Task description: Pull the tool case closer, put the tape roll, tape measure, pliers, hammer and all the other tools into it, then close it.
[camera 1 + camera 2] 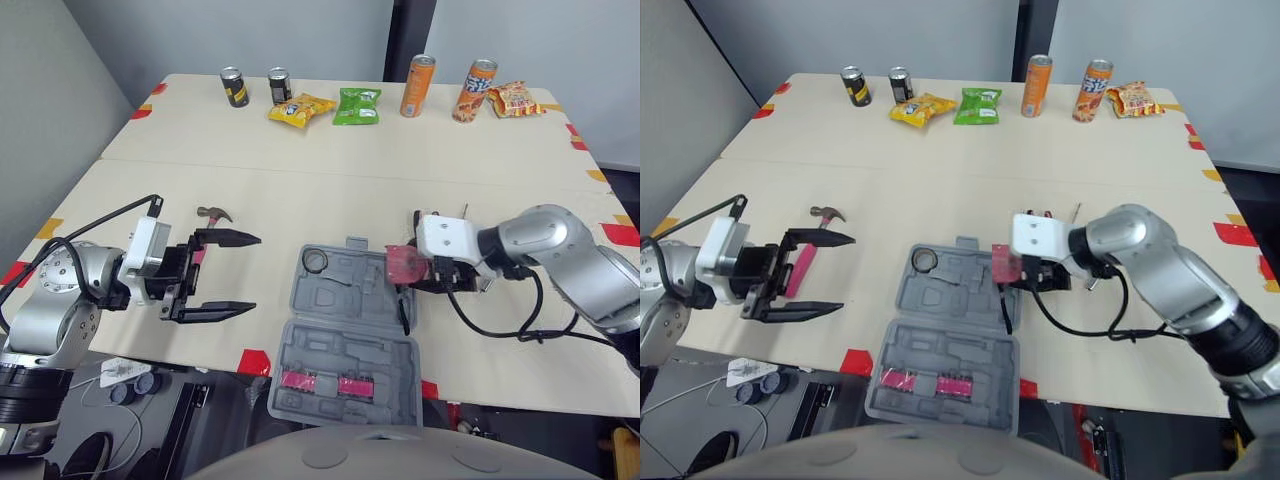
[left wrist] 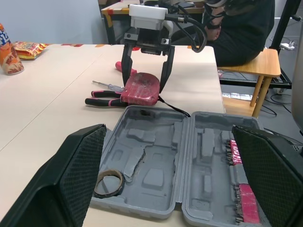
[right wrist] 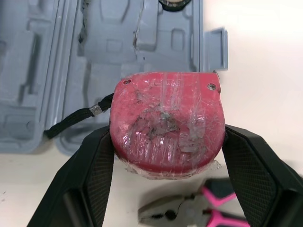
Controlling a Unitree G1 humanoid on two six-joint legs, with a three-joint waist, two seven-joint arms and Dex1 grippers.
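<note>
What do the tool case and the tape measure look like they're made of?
The tool case looks like moulded grey plastic, matte, with formed recesses. The tape measure has a red shell, probably hard plastic, under wrinkled, shiny clear film or tape.

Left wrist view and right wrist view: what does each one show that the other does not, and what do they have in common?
The left wrist view adds the open left gripper, a screwdriver, a can and a stool. The right wrist view adds the latch of the case and the metal nose of the pliers. Both show the right gripper shut on the tape measure, the open case and the pliers' pink handles.
</note>
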